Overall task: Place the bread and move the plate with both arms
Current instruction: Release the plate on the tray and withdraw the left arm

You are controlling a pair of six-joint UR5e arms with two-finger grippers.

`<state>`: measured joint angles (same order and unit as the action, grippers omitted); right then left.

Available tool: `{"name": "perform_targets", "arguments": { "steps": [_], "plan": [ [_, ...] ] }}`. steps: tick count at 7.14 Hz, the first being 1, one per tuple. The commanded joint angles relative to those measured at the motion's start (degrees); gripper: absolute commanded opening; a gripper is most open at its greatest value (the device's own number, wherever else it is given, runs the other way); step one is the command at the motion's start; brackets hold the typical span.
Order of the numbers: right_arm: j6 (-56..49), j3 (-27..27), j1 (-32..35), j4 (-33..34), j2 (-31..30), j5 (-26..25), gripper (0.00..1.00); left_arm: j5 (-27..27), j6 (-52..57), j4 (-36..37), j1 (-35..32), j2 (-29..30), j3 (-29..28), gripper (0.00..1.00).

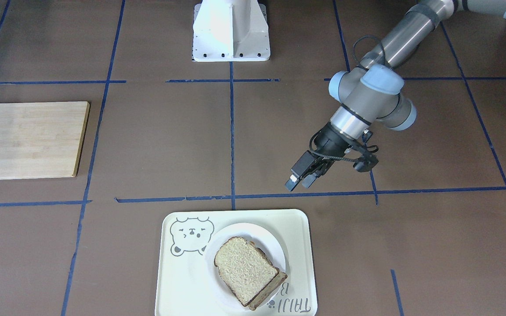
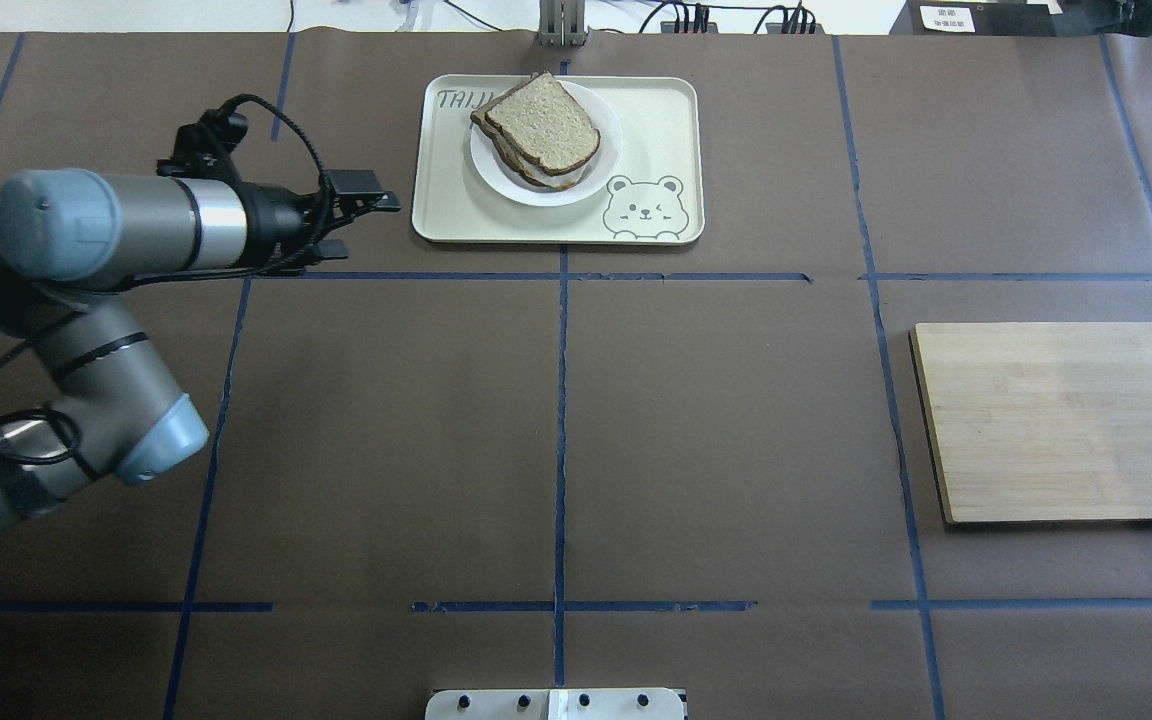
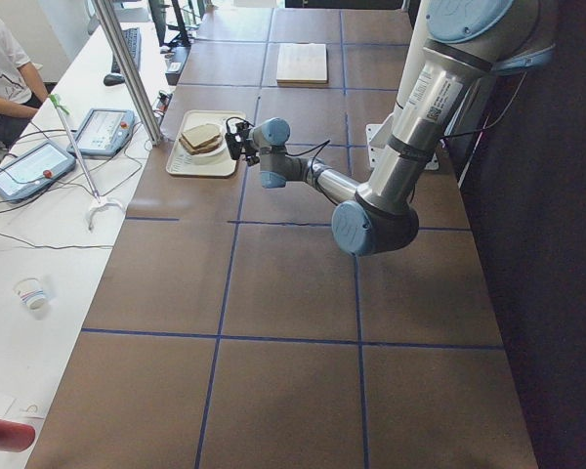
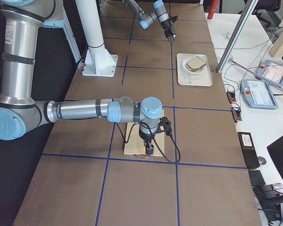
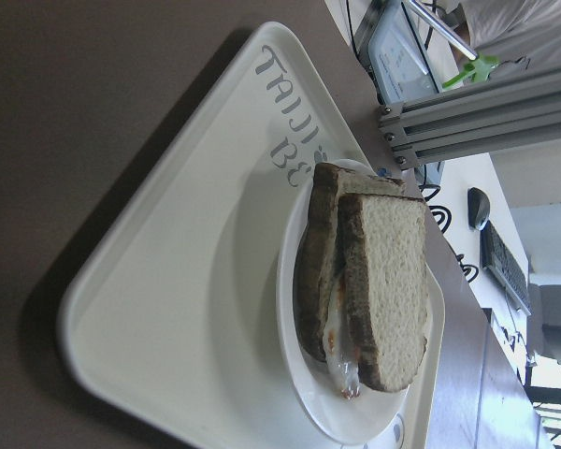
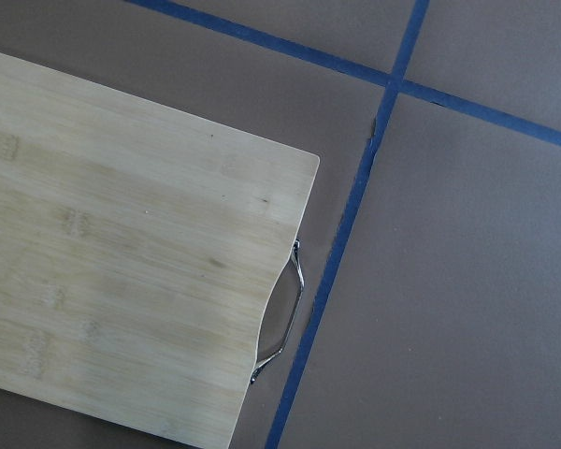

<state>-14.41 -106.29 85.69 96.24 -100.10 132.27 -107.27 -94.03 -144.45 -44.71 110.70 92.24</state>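
The bread (image 1: pixel 244 267) is a speckled brown slice lying on top of other slices on the white plate (image 1: pixel 240 230). The plate stands on a cream bear tray (image 1: pixel 178 281). Bread (image 2: pixel 544 122), plate (image 2: pixel 608 150) and tray (image 2: pixel 656 120) also show in the overhead view. My left gripper (image 1: pixel 300 181) is open and empty. It hovers beside the tray's edge (image 2: pixel 366 222), pointing at it. The left wrist view shows the bread (image 5: pixel 388 281) on the plate (image 5: pixel 327 412). My right gripper (image 4: pixel 149 149) shows only in the exterior right view, over the cutting board, and I cannot tell whether it is open or shut.
A wooden cutting board (image 2: pixel 1061 420) with a metal handle (image 6: pixel 285 318) lies on my right side of the table. Blue tape lines cross the brown tabletop. The robot base (image 1: pixel 231 30) stands at the table's near edge. Operator gear lies beyond the far edge.
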Motion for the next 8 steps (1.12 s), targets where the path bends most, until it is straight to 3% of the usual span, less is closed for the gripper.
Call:
{"name": "perform_targets", "arguments": {
  "steps": [1,3,6,7,8],
  "plan": [
    [0.0,0.03,0.0,0.0,-0.01,0.0,1.0,-11.85,22.8,11.52,-8.76,-10.29,9.6,1.0],
    [0.0,0.03,0.0,0.0,-0.1,0.0,1.0,-15.15,52.48,23.1,-16.16,-18.12,11.99,1.0],
    [0.0,-0.06,0.0,0.0,-0.1,0.0,1.0,-16.82,94.68,51.47,-29.68,-21.04,16.57,1.0],
    [0.0,0.03,0.0,0.0,-0.19,0.0,1.0,-17.78,98.39,53.98,-34.17,-22.19,15.96,1.0],
    [0.0,0.2,0.0,0.09,-0.19,0.0,1.0,-23.1,98.42,53.57,-36.65,-26.81,15.17,1.0]
  ]
}}
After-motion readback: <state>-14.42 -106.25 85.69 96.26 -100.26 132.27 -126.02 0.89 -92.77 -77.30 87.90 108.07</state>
